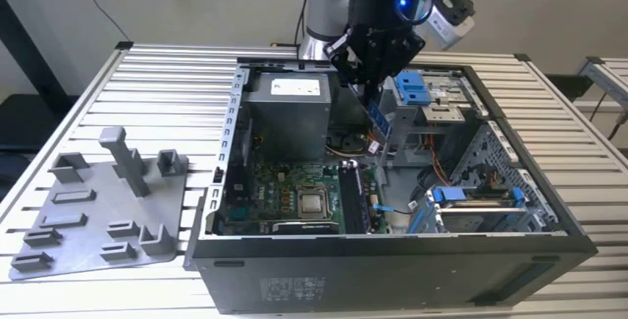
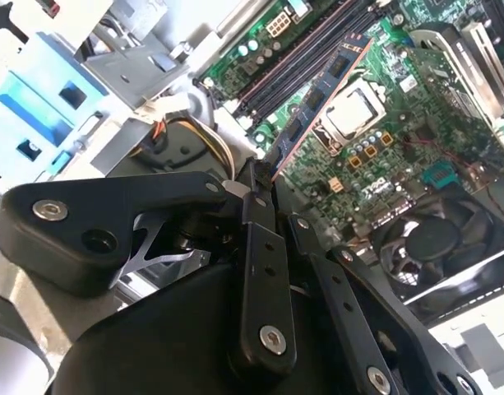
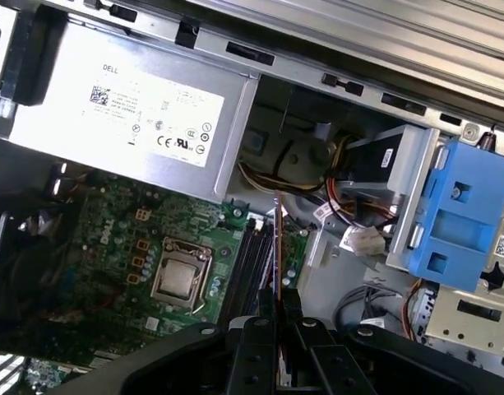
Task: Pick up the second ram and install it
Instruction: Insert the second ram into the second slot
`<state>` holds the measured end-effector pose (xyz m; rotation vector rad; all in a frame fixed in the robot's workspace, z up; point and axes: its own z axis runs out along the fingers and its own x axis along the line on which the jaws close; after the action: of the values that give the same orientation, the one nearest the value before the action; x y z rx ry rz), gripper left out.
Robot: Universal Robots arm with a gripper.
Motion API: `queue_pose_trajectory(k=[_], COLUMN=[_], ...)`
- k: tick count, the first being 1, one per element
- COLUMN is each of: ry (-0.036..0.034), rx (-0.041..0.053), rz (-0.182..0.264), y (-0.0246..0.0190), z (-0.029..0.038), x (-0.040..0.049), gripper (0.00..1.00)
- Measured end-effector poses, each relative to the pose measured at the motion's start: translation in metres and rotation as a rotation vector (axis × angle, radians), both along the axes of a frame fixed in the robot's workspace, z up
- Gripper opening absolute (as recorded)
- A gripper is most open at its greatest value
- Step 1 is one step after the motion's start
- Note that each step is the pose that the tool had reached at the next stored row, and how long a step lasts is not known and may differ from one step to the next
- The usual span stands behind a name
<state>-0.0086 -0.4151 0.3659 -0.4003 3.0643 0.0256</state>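
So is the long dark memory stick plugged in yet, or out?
Out. The black tool grips the thin dark memory board in the air, above the long black slots.

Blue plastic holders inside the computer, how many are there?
2. One blue holder sits at the far end of the case, beside the gripper holding the second ram; the other is near the front, at the exterior view's right. More may be hidden.

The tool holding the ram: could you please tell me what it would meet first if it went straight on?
Probably the memory slots beside the processor; the ram in the tool would touch first, though depth is unclear.
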Motion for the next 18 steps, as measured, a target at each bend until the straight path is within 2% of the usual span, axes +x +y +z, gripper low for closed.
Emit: queue_pose_trajectory(k=[4,12,18], ry=[0.0007,0.0024,0.0189], rx=[0.0000,-0.0001,-0.0013], rz=[-0.022,-0.123,-0.143], y=[0.0001,0.0000,0.0001], z=[-0.0003,-0.0012,-0.0015], x=[0.0000,0.0000,0.0009], gripper=[0.14,0.14,0.14])
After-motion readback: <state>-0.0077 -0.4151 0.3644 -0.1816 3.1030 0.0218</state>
